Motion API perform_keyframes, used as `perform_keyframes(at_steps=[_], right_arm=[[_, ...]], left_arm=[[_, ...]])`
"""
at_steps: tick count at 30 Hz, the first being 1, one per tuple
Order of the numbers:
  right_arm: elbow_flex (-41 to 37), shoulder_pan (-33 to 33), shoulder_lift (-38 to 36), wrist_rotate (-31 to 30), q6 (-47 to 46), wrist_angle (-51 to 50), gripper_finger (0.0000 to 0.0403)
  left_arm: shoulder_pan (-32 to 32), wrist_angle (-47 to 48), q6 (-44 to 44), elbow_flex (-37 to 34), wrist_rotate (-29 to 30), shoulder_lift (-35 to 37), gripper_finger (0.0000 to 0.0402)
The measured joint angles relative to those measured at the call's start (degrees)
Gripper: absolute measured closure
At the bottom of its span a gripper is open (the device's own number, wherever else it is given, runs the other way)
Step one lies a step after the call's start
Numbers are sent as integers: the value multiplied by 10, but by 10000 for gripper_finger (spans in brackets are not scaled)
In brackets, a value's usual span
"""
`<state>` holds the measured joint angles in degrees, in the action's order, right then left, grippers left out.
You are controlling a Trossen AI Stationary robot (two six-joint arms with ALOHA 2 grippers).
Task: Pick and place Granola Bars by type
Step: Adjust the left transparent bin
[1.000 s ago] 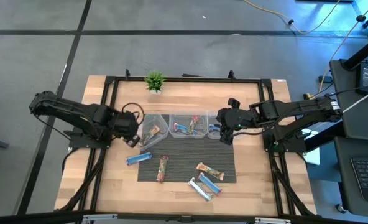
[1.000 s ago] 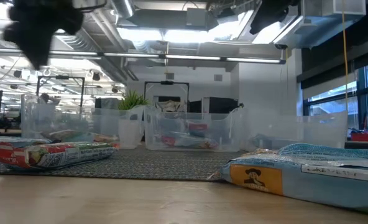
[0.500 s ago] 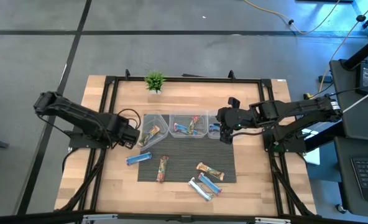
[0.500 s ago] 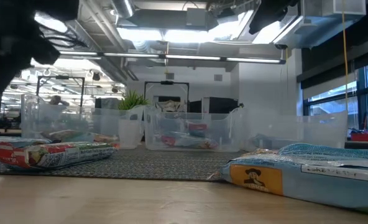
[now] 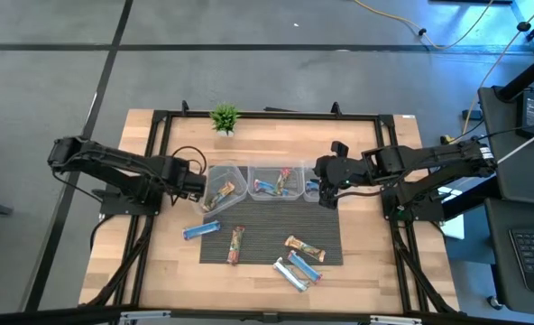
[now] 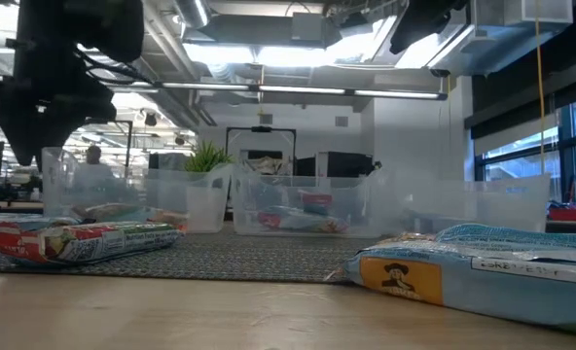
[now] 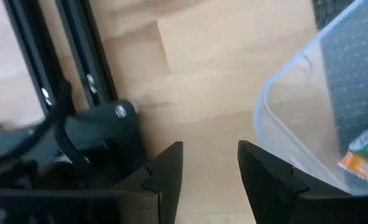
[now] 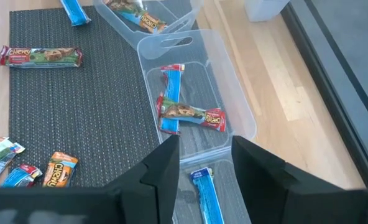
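Observation:
Five granola bars lie loose: a blue one [image 5: 201, 229] on the wood, a red-brown one [image 5: 237, 244] and an orange-brown one [image 5: 303, 246] on the dark mat, and a blue [image 5: 305, 266] and a silvery one [image 5: 290, 275] at the mat's near edge. More bars lie inside three clear bins. My left gripper [image 5: 195, 181] [image 7: 209, 168] is open and empty, low beside the left bin's [image 5: 222, 188] outer wall [image 7: 283, 124]. My right gripper [image 5: 326, 191] [image 8: 202, 162] is open and empty above the right bin [image 5: 310, 186], where a blue bar [image 8: 206, 193] lies. My left gripper has one finger [image 7: 262, 168] close against the left bin's rim [image 7: 268, 127]; I cannot tell whether it touches. It points nearly straight down, on an arm from the table's left side.
The middle bin [image 5: 269, 182] holds a blue and a red bar [image 8: 184, 112]. A small potted plant [image 5: 224, 117] stands at the far edge. A black frame rail [image 5: 159, 153] runs around the table. Bare wood lies along the near edge.
My left gripper has moved a little toward the far edge and the right, up to the left bin. In the low view the left and middle bins have slid slightly to the right.

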<state>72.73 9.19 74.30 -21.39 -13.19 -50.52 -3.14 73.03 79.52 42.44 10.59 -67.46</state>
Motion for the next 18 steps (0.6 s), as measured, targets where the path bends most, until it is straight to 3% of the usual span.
perform_keyframes(at_steps=[4,18], right_arm=[[0,0,0,0,0,-2,253],[0,0,0,0,2,-2,253]], left_arm=[[18,-2,-18,0,-24,0,255],[108,-124,-125,0,98,0,257]])
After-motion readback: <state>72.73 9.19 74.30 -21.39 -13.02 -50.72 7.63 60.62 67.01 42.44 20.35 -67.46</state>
